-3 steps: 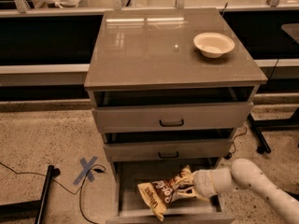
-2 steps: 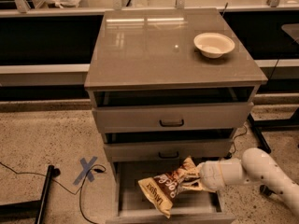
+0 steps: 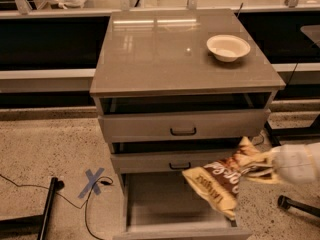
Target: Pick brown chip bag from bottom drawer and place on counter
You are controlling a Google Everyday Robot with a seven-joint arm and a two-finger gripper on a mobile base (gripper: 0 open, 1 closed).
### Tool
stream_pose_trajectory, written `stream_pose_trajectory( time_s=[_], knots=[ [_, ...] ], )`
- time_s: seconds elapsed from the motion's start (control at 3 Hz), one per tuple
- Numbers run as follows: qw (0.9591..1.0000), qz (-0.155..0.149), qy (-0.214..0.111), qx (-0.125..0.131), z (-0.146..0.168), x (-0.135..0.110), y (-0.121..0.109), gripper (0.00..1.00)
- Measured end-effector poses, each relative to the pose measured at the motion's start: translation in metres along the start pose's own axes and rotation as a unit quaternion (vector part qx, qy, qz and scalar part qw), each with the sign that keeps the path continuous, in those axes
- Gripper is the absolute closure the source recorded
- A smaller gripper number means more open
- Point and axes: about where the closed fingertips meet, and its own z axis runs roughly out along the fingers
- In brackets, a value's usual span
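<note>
The brown chip bag (image 3: pixel 227 176), dark brown with white lettering and pale yellow ends, hangs in the air above the right side of the open bottom drawer (image 3: pixel 165 204), in front of the middle drawer. My gripper (image 3: pixel 265 165) comes in from the right edge on a white arm and is shut on the bag's right end. The drawer's grey tray shows bare below the bag. The counter (image 3: pixel 165 54) is the glossy grey-brown top of the cabinet, well above the bag.
A white bowl (image 3: pixel 228 47) sits at the counter's back right. The two upper drawers (image 3: pixel 183 128) stand slightly open. A blue tape cross (image 3: pixel 92 181) and cables lie on the floor at left. A chair base (image 3: pixel 300 204) stands at right.
The gripper has lifted the chip bag up out of the bottom drawer and pulled it to the right. The arm has drawn back toward the right edge.
</note>
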Motion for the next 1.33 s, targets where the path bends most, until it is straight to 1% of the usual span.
stream_pose_trajectory(
  time_s=[0.33,0.67,1.0,1.33],
  knots=[
    [0.9997,-0.004,0.025,0.007,-0.114,-0.045,-0.024,1.0],
    [0.9997,-0.008,0.02,0.005,-0.116,-0.045,-0.023,1.0],
    [0.9996,0.011,-0.006,0.026,-0.114,-0.045,-0.023,1.0],
    [0.9978,-0.019,-0.054,0.035,-0.082,-0.072,-0.065,1.0]
  ],
)
